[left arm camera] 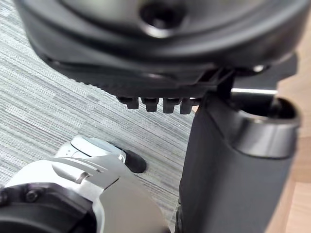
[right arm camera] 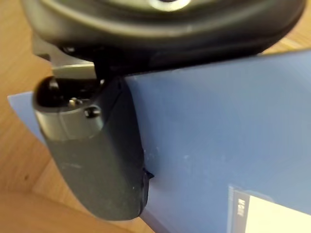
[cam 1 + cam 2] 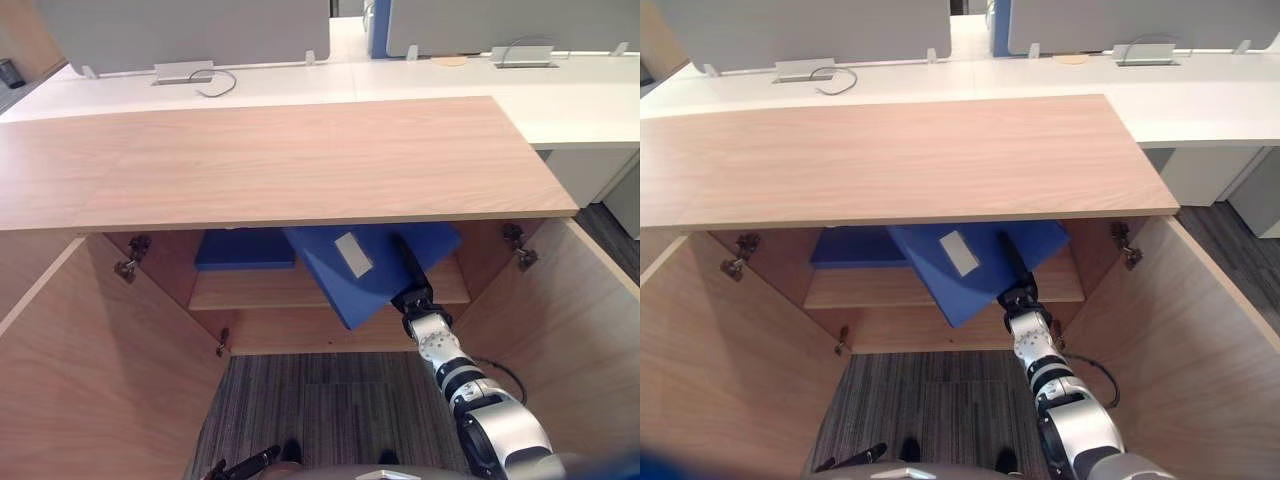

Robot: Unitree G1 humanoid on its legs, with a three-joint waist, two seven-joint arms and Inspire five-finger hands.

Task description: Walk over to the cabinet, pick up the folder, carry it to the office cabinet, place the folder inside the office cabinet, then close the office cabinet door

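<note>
Folder (image 3: 365,285) is blue with a white label (image 3: 353,253) on its top face. It sits inside the open office cabinet (image 3: 300,160), over the shelf (image 3: 255,292) and right of centre. It's skewed to the shelf edge: one corner juts out past the shelf front toward the opening, and the near end is tipped down. Long axis looks diagonal, from that near corner in toward back-right, but the far part is hidden under the cabinet top, so full length and true axis can't be confirmed. Right hand (image 3: 411,282) reaches in from lower right, arm roughly straight, and is clamped on the folder's right edge. In the right wrist view the thumb (image 2: 95,155) lies flat on the top face; the fingers beneath are out of sight. A second blue folder (image 3: 245,250) lies flat at back-left of the shelf, clear of the held one. Both doors are swung wide, left door (image 3: 100,380) and right door (image 3: 580,330). Left hand (image 1: 228,160) hangs low over the grey carpet (image 1: 58,97) next to a wood panel; it's open.
</note>
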